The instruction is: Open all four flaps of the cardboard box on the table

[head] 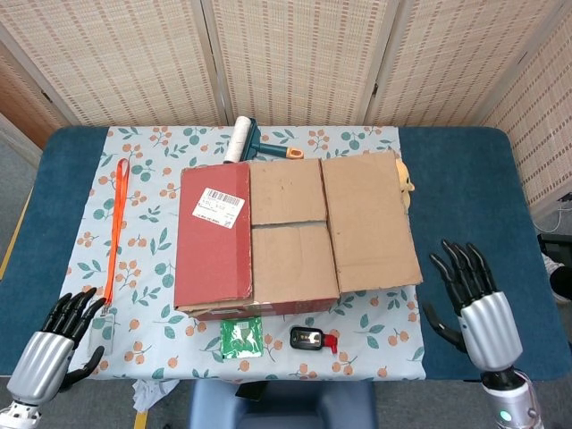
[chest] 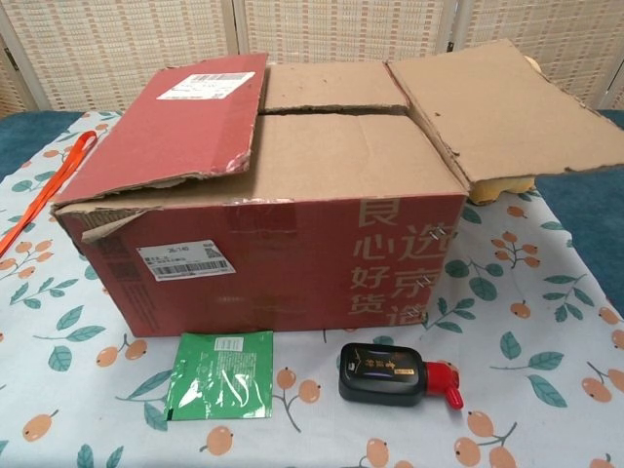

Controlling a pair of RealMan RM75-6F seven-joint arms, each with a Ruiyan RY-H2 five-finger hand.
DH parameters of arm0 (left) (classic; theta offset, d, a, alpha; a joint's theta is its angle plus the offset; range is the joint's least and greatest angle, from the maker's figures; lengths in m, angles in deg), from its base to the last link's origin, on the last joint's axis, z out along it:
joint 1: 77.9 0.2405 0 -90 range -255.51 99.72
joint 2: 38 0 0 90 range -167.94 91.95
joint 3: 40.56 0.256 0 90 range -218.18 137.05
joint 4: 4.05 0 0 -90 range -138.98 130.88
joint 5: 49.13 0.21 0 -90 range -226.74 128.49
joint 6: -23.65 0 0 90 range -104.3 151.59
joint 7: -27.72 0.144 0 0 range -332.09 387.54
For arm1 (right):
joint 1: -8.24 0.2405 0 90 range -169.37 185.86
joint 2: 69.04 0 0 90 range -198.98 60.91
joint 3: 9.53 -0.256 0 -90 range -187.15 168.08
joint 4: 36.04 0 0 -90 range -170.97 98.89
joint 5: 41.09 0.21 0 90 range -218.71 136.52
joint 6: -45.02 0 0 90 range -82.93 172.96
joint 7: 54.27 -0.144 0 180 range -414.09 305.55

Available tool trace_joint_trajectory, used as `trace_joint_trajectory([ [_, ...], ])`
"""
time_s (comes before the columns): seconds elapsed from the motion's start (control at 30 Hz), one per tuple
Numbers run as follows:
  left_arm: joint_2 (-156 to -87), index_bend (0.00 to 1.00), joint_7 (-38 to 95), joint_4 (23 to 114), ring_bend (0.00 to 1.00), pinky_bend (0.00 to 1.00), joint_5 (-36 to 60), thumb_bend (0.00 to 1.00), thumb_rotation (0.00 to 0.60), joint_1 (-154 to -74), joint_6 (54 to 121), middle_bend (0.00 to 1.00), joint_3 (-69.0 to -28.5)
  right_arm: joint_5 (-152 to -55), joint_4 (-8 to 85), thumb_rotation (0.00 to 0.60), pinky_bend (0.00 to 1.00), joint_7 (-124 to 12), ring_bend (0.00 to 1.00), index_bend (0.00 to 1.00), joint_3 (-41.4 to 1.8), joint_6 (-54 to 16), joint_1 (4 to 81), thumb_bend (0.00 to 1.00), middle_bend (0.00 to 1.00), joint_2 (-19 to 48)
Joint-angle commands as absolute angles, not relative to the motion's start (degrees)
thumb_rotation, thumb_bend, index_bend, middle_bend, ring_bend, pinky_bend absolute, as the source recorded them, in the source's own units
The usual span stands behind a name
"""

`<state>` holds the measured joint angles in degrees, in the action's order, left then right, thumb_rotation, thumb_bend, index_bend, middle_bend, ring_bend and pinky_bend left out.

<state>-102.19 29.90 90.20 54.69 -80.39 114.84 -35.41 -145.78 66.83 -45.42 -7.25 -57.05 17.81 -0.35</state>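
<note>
the right hand (head: 472,299) hangs empty, fingers spread. the cardboard box (head: 259,241) sits to its left, right flap (head: 368,222) folded out. the left hand (head: 54,344) is also spread wide.

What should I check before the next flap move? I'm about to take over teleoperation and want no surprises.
1. Brown right outer flap folded fully out: ok, it lies flat over the yellow plush toy.
2. Red left outer flap with white label opened: not ok, it lies closed on the red cardboard box.
3. Two brown inner flaps opened: not ok, both lie flat.
4. Left hand free: ok, fingers apart, holding nothing, off the near left table edge.
5. Right hand free: ok, open, clear of the box.
6. Orange lanyard clear of the left flap's swing: cannot tell.
</note>
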Motion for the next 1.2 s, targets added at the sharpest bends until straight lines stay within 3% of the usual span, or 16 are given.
trace_joint_trajectory([
  [0.03, -102.18, 0.00, 29.55, 90.30, 0.00, 0.00, 55.26, 0.44, 0.600, -80.31, 115.19, 0.00, -35.11, -148.14, 55.94, 0.600, 0.00, -52.63, 0.00, 0.00, -1.97, -62.10, 11.59, 0.46, 0.00, -0.67],
  [0.37, -104.83, 0.00, 28.97, 91.92, 0.00, 0.00, 58.08, 0.44, 0.600, -83.18, 112.93, 0.00, -35.49, -140.29, 54.05, 0.600, 0.00, -57.29, 0.00, 0.00, 0.14, -50.43, 11.05, 0.46, 0.00, -4.72],
  [0.5, -103.50, 0.00, 29.74, 97.84, 0.00, 0.03, 58.02, 0.44, 0.600, -86.10, 107.70, 0.00, -35.28, -142.35, 53.24, 0.600, 0.00, -59.22, 0.00, 0.00, 0.25, -51.19, 10.77, 0.46, 0.00, -5.79],
  [0.63, -103.79, 0.00, 34.96, 102.85, 0.00, 0.00, 57.06, 0.45, 0.600, -87.50, 104.41, 0.00, -36.09, -144.19, 52.66, 0.600, 0.00, -60.48, 0.00, 0.00, 0.59, -52.08, 10.24, 0.46, 0.00, -6.62],
  [0.8, -105.41, 0.00, 40.17, 107.68, 0.00, 0.07, 56.29, 0.36, 0.600, -89.45, 100.57, 0.00, -37.11, -146.04, 51.70, 0.600, 0.00, -61.28, 0.00, 0.00, -0.18, -56.14, 8.48, 0.46, 0.00, -6.45],
  [1.2, -111.09, 0.00, 49.89, 116.29, 0.00, 0.07, 48.82, 0.37, 0.600, -94.70, 91.55, 0.00, -41.10, -146.49, 50.15, 0.600, 0.00, -68.73, 0.00, 0.00, -0.70, -58.13, 7.30, 0.46, 0.00, -8.49],
])
